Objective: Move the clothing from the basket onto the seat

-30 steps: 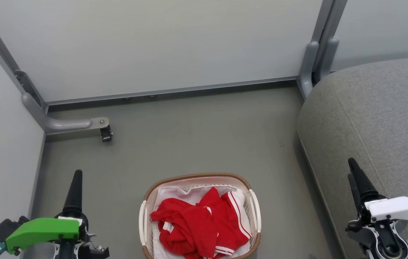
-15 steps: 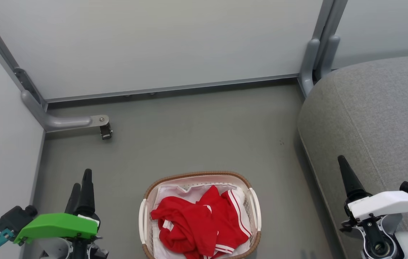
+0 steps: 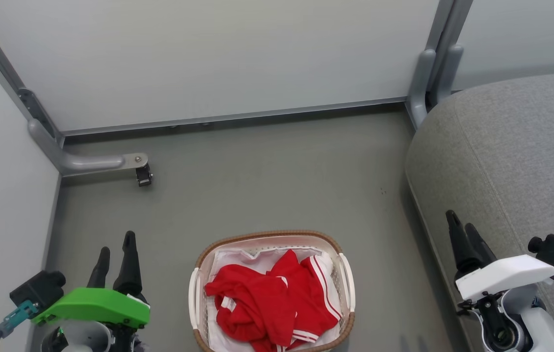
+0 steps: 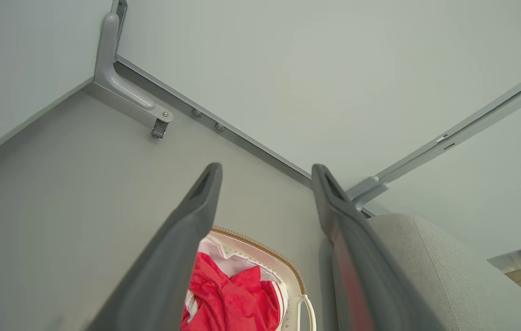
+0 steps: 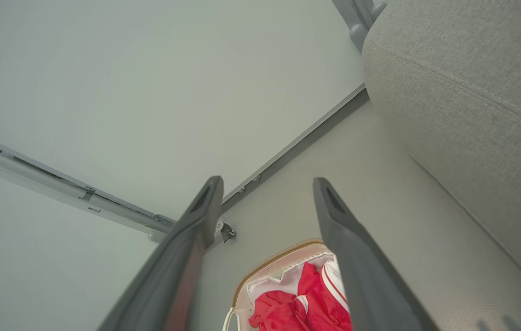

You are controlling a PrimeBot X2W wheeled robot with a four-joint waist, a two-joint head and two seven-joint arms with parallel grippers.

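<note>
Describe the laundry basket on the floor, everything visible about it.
The basket is a small oval of white perforated plastic with a brown woven rim and a white handle on each side. It stands upright on the grey floor, its near end at the head view's bottom edge. A white cloth liner lines it, and crumpled red clothing with white stripes lies inside. The left gripper and right gripper are both apart from it, and it stands clear of the grey seat.

The clothing point(image 3: 268, 309) lies in the basket point(image 3: 269, 235) on the floor point(image 3: 257, 186); the seat point(image 3: 511, 156) stands to its right — a wall point(image 3: 232, 58) behind.
</note>
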